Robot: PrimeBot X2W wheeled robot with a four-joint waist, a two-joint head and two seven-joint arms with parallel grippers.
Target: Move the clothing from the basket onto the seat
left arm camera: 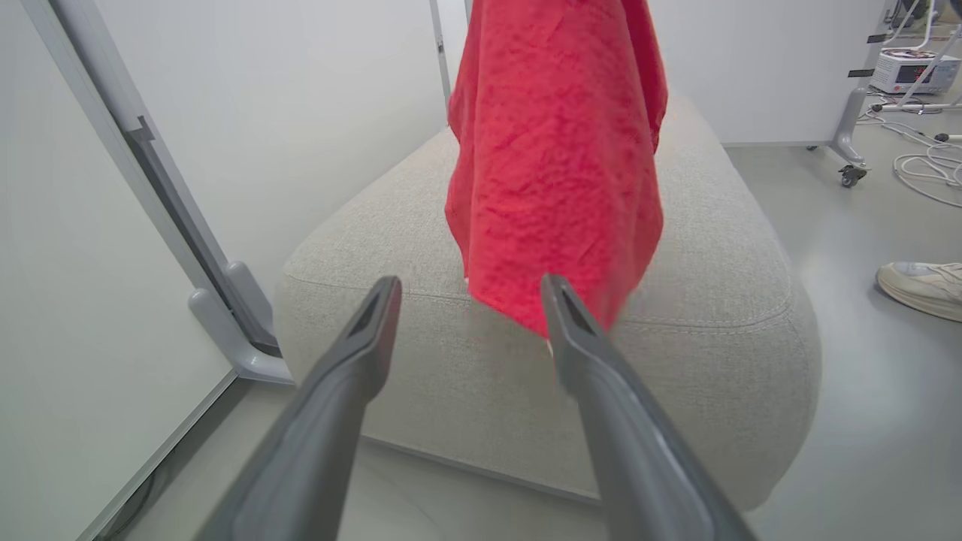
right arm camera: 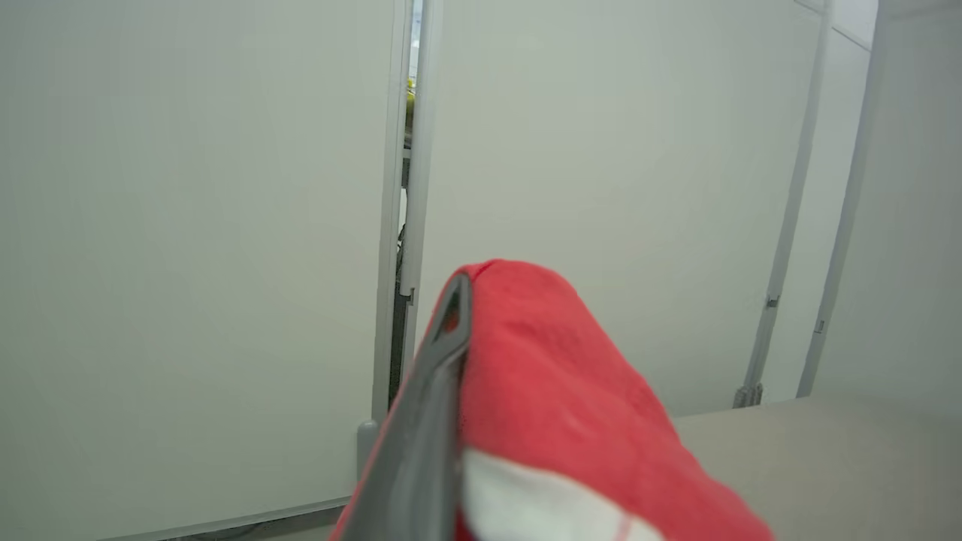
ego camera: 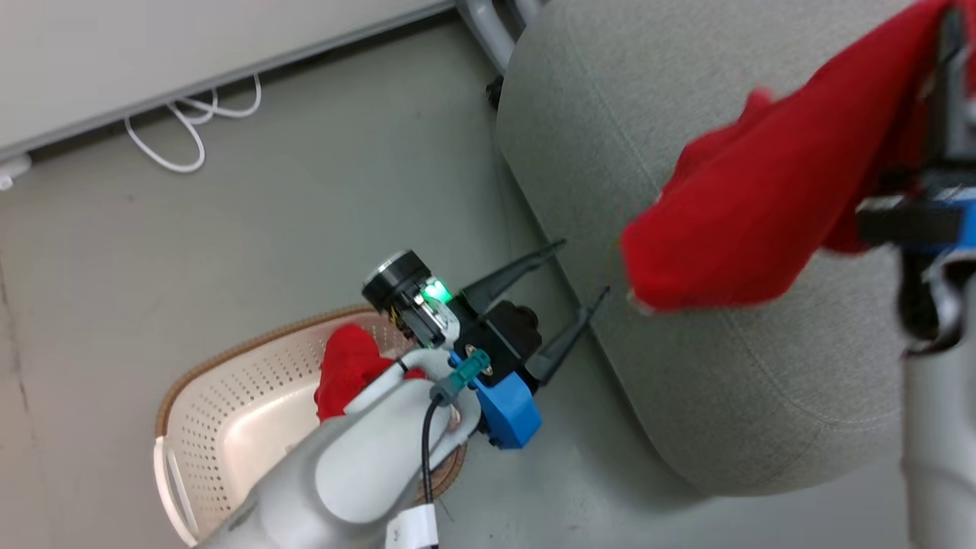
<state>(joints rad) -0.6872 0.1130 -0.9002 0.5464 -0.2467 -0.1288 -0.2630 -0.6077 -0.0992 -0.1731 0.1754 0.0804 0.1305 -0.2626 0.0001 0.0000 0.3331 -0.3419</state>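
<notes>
At the far left of the head view, a white cable (ego camera: 194, 114) is lying looped on the grey floor (ego camera: 305, 191) beside the wall. Lower down, the basket (ego camera: 229, 404) is standing on that floor, and a bunched red garment (ego camera: 347, 366) is resting inside it against its right-hand wall, partly hidden by the pale left forearm (ego camera: 358, 473) crossing above. The left jaws are standing wide apart and gripping nothing; their tips are pointing at the near edge of the seat (ego camera: 610, 114), just short of it. In the left wrist view they are framing the lower corner of a hanging red garment (left arm camera: 556, 173) that is dangling over the front of the seat (left arm camera: 714, 248); whether the cloth is touching the upholstery cannot be told. Further right in the head view, this hanging red garment (ego camera: 762, 198) is drooping above the cushion from the right jaws, which are clamped on its upper end. In the right wrist view the cloth (right arm camera: 549, 376), showing a white panel, is draping across the closed jaws. A pale shoe (left arm camera: 924, 289) is resting on the floor at the right.
</notes>
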